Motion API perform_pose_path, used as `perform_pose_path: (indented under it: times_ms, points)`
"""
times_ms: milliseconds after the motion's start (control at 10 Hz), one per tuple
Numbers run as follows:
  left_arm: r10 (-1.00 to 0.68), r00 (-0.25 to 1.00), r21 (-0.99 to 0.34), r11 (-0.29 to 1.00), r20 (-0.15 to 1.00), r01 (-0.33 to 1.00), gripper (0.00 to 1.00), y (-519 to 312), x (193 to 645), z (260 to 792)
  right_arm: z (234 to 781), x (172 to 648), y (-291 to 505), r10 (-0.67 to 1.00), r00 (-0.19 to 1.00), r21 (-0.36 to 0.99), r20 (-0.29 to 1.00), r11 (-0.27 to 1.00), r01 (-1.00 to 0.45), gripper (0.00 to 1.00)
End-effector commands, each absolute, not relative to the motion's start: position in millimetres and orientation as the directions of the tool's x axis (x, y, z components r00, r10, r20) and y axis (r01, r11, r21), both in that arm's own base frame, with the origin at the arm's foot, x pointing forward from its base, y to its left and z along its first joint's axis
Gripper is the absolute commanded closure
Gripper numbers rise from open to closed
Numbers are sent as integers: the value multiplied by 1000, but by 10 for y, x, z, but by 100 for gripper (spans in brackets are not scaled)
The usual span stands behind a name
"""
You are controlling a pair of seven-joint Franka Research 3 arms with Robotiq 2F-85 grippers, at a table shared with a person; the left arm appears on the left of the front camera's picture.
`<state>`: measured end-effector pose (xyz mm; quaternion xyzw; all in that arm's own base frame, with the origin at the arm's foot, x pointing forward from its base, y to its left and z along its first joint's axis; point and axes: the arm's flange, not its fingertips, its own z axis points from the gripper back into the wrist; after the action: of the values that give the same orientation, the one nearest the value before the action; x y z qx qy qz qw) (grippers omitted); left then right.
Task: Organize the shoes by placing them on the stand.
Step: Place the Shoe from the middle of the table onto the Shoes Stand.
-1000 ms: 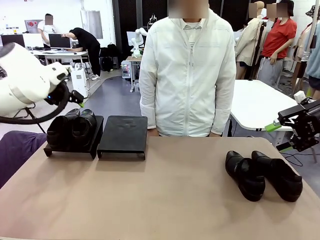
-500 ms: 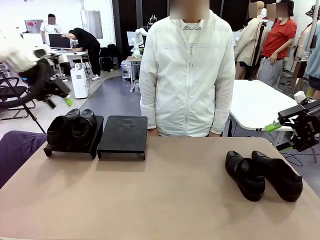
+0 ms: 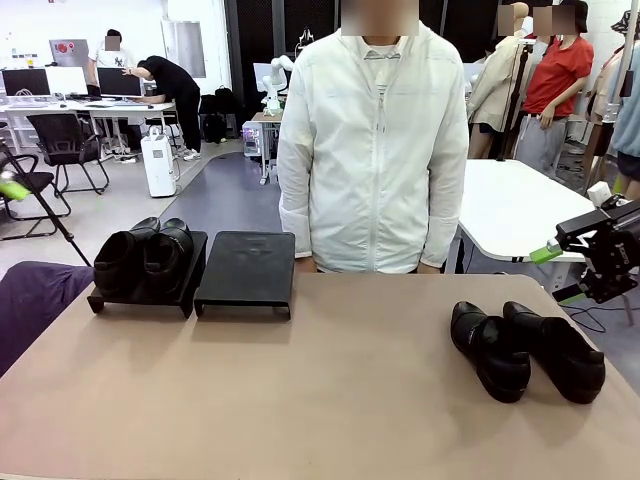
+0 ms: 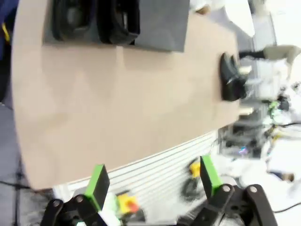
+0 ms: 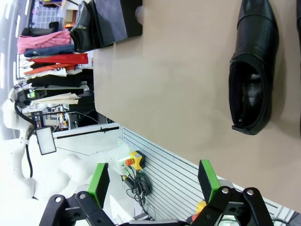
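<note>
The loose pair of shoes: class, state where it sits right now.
In the front view the loose pair lies on the right side of the table, far from the stand at the far left.

Four black shoes [image 3: 145,262] in two pairs, two flat black trays [image 3: 247,270] forming one stand [image 3: 140,301], one tan table [image 3: 330,400], one person in a white jacket [image 3: 375,150]

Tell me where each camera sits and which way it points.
Front view: robot's side, facing across the table at the person; right tool at the right edge.
Left wrist view: off the table's near edge, looking down past the open left tool at the stand.
Right wrist view: same side, looking down past the right tool at a loose shoe.
Shared: table and stand in all three.
</note>
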<state>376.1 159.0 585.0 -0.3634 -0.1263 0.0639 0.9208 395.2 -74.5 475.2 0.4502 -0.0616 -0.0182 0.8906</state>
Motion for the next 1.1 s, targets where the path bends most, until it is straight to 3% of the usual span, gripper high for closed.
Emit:
perform_pose_path:
  times_ms: [0, 100, 200, 1000]
  points:
    - [472, 870, -849, 510, 140, -140, 0, 1614, 3658, 5184, 4792, 3966, -761, -79, 992, 806, 99, 590, -34, 0]
    - [476, 873, -830, 525, 105, -187, 0, 1614, 3836, 4979, 4792, 3966, -761, -79, 992, 806, 99, 590, -34, 0]
    - [343, 930, -770, 627, 134, -120, 0, 1795, 3585, 5499, 4792, 3966, -761, -79, 992, 806, 99, 590, -34, 0]
    - [343, 930, -770, 627, 134, -120, 0, 1795, 3585, 5499, 4792, 3966, -761, -79, 992, 806, 99, 590, -34, 0]
